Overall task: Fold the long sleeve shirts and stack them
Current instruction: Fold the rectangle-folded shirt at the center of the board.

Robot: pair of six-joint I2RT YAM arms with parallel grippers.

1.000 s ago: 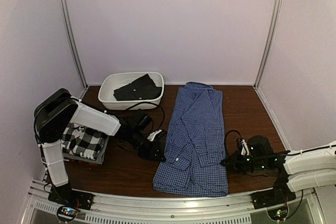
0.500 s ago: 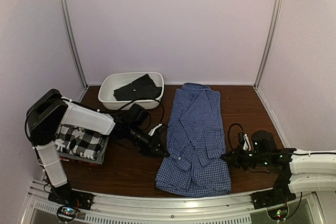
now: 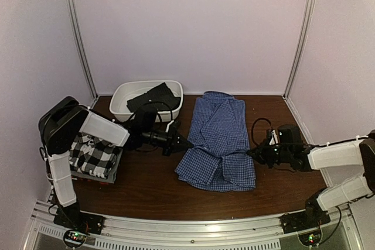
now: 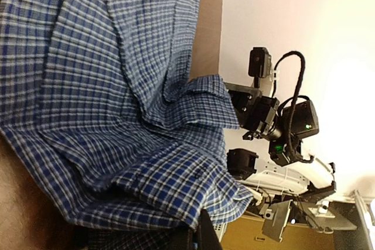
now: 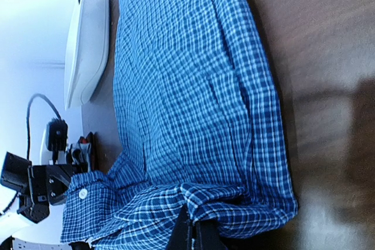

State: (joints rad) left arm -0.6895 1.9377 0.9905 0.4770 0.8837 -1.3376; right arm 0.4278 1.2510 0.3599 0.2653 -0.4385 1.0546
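The blue-and-white check shirt point(image 3: 220, 133) lies down the middle of the table, collar at the far end. Its lower part is lifted at the sides, and its near hem hangs towards the table's near edge. My left gripper point(image 3: 184, 143) is shut on the shirt's left side edge, above the hem; its fingers point(image 4: 202, 235) pinch the cloth point(image 4: 105, 86). My right gripper point(image 3: 253, 153) is shut on the right side edge, above the hem, and its fingers point(image 5: 196, 232) clamp the folded edge point(image 5: 234, 200). The black-and-white plaid shirt point(image 3: 91, 156) lies folded at the left on a stack, partly under my left arm.
A white oval basin point(image 3: 123, 109) with a dark cloth point(image 3: 153, 96) in it stands at the back left, just behind my left arm; it shows in the right wrist view too point(image 5: 88, 39). Bare brown table point(image 3: 146, 191) lies in front of the shirt.
Both grippers have moved away from the table's near edge towards the back, carrying the shirt's lower part with them. The shirt now covers less of the near table.
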